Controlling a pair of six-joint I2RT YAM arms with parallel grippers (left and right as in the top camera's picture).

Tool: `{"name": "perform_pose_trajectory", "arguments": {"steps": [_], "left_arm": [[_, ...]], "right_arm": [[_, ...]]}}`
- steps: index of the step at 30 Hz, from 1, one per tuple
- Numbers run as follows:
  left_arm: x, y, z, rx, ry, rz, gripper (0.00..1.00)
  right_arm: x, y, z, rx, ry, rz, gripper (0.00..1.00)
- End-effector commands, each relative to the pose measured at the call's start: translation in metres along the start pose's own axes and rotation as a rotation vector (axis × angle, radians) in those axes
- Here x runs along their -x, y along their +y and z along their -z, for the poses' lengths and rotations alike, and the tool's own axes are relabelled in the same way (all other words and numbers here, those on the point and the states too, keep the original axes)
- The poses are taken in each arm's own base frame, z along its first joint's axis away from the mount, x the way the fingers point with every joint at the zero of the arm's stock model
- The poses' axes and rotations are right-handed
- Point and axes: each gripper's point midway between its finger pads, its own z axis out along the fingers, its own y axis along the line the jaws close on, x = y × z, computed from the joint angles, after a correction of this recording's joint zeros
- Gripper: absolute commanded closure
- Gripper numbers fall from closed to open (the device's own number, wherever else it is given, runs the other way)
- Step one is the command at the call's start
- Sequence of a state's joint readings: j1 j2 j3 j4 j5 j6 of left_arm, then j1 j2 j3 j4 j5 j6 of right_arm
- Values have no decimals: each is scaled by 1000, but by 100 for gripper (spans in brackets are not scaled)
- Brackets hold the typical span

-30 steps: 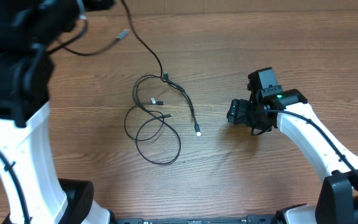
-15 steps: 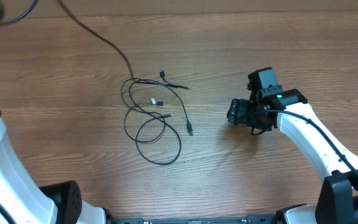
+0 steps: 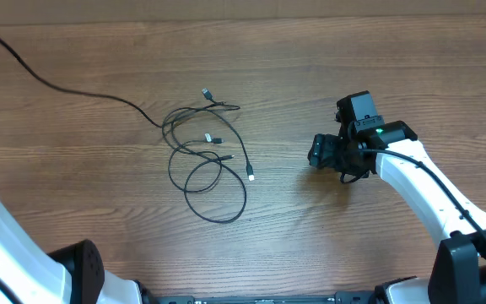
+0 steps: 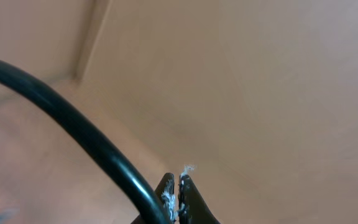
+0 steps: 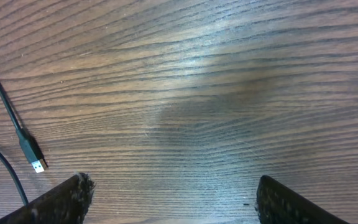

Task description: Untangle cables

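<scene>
The left fingers [image 4: 168,191], pressed together on one cable [image 3: 66,87], have drawn it toward the upper left, tugging the loosening cables [image 3: 205,160] leftward at mid-tabletop [image 3: 353,67]; the right fingers [image 5: 67,199] wait spread, centre right.

The table [image 3: 353,67] is brown wood grain, smooth with a soft sheen (glare brightest right of the cables [image 3: 205,160]). The cables have thin black sheaths, smooth and faintly glossy, with silvery metal plug tips [image 5: 37,165]. Right of the cables, the right arm [image 3: 412,181] is glossy white plastic; its fingertips [image 5: 64,200] look dark, matt and rough-edged.
</scene>
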State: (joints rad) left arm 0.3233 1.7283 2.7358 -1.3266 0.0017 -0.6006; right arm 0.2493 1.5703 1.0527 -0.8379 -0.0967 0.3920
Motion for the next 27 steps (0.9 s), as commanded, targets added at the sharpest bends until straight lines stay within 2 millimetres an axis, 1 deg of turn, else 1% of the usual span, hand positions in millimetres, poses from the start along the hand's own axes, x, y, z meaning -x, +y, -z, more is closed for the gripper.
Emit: {"name": "perform_pose_trajectory", "arguments": {"steps": [1, 3, 7, 10, 14, 15, 16, 18, 21, 25, 27], "left_arm": [[-34, 26, -37, 114, 144, 5, 96], [-57, 36, -54, 152, 240, 5, 96], [-94, 57, -83, 242, 382, 0, 96], [-113, 71, -105, 295, 447, -2, 96], [-131, 94, -136, 381, 494, -25, 96], [-135, 96, -141, 388, 505, -34, 90], [-138, 98, -144, 388, 517, -51, 76], [-146, 101, -150, 387, 553, -81, 58], [-158, 101, -150, 377, 605, -104, 49], [-176, 99, -142, 379, 687, -127, 45], [-191, 88, -143, 314, 748, -161, 41]], "right_arm": [[2, -2, 1, -5, -11, 1, 17], [2, -2, 1, -5, -11, 1, 17], [1, -2, 1, -6, -9, 0, 17], [-1, -3, 1, -10, -2, -1, 17], [-1, -3, 1, -10, 0, -1, 17], [-1, -3, 1, -10, 0, -1, 17], [-1, -3, 1, -10, 0, -1, 17], [-1, -3, 1, -10, -1, -1, 17], [-1, -3, 1, -10, -2, -1, 17], [-1, -3, 1, -10, -2, -1, 17], [0, -3, 1, -10, -3, 0, 17]]}}
